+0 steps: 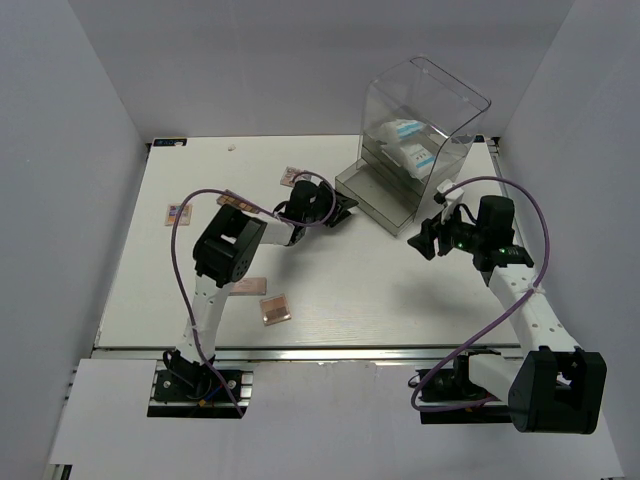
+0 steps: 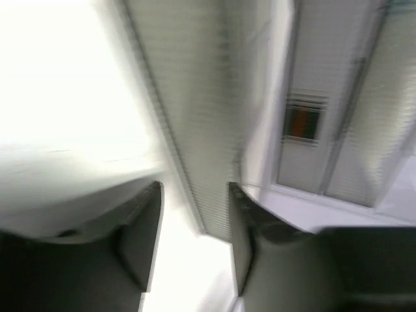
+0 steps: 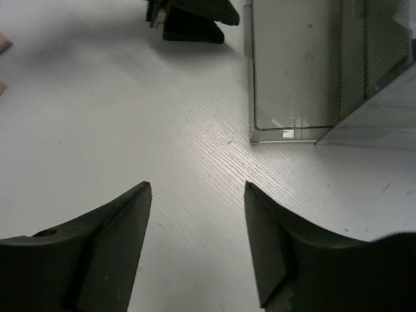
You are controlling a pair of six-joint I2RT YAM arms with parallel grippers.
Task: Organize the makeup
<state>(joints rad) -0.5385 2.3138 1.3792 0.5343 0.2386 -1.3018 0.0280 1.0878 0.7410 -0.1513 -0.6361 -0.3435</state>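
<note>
Top external view, nearest the arm bases: a square brown-pink palette (image 1: 275, 308) lies flat on the table (image 1: 350, 300). A thinner pink palette (image 1: 250, 285) lies just beside it at 10 o'clock, long axis running roughly 9 to 3. Both sit at about 7 o'clock from the left gripper (image 1: 343, 208) and well apart from the right gripper (image 1: 424, 240), so the left arm looks the nearer one for them. The left wrist view is blurred, but the left gripper (image 2: 195, 195) shows parted jaws with nothing between them. The right gripper (image 3: 198, 188) is likewise spread and empty over bare table, by the front corner of the clear drawer box (image 1: 470, 110). Farther out, a small palette (image 1: 297, 177) lies just beside the left gripper at 10 o'clock, a second palette (image 1: 237, 200) lies at 9 and a third palette (image 1: 178, 213) lies beyond that. Farthest, two white blue-printed pouches (image 1: 412, 145) rest inside the box.
</note>
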